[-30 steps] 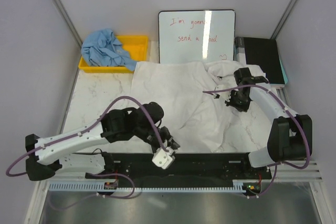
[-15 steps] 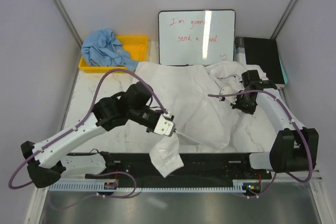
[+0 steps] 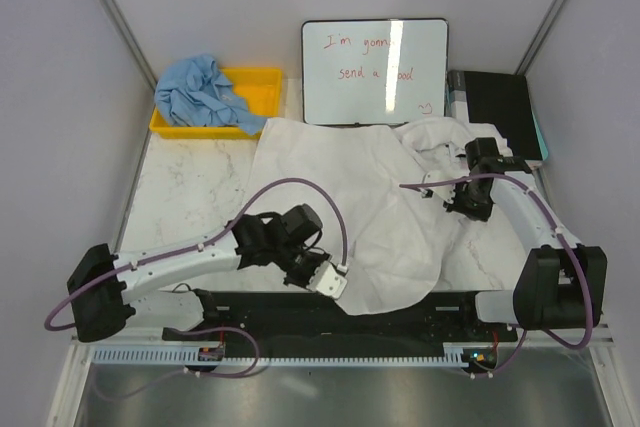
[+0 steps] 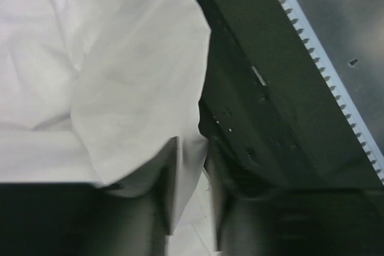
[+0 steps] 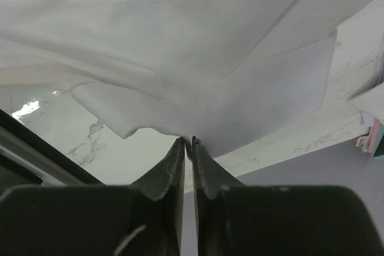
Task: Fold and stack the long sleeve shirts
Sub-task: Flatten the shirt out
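The large white long sleeve shirt point(image 3: 350, 187) lies wrinkled across the middle of the marble table point(image 3: 185, 197). My left gripper point(image 3: 330, 280) is at the shirt's near edge and opening around a fold of it. In the left wrist view the white cloth point(image 4: 120, 76) runs down between my fingers point(image 4: 189, 208). My right gripper point(image 3: 470, 202) is at the shirt's right side, shut on a fold of the white cloth point(image 5: 180, 46), with the closed tips point(image 5: 191, 142) pinching its edge above the table. The light blue shirt point(image 3: 200, 92) is bunched in the yellow bin.
The yellow bin point(image 3: 265, 82) stands at the back left. A whiteboard point(image 3: 375, 69) with red writing stands at the back centre, and a black device point(image 3: 500, 107) at the back right. A black base plate point(image 3: 400, 312) runs along the near edge and also shows in the left wrist view point(image 4: 270, 88).
My left gripper lifted the shirt's near edge up and away, then came back down to the near edge. My right gripper moved right, drawing the cloth with it.
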`<action>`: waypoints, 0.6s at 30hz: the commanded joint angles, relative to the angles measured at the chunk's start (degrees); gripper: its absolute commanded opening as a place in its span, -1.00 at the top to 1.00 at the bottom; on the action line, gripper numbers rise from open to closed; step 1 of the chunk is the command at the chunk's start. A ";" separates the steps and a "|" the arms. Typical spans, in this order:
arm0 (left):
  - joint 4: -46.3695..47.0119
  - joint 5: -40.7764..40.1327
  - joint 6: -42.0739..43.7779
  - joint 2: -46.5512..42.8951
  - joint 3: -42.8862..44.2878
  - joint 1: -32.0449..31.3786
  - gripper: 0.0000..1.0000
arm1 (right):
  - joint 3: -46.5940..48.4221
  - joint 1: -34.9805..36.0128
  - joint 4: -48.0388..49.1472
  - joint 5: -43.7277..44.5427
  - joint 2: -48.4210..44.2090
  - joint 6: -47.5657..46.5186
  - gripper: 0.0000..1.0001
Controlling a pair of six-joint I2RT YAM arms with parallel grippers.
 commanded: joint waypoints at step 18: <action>-2.22 -8.75 7.14 19.85 13.35 37.32 -0.30 | 14.49 8.25 -11.29 -13.52 1.61 13.23 -0.28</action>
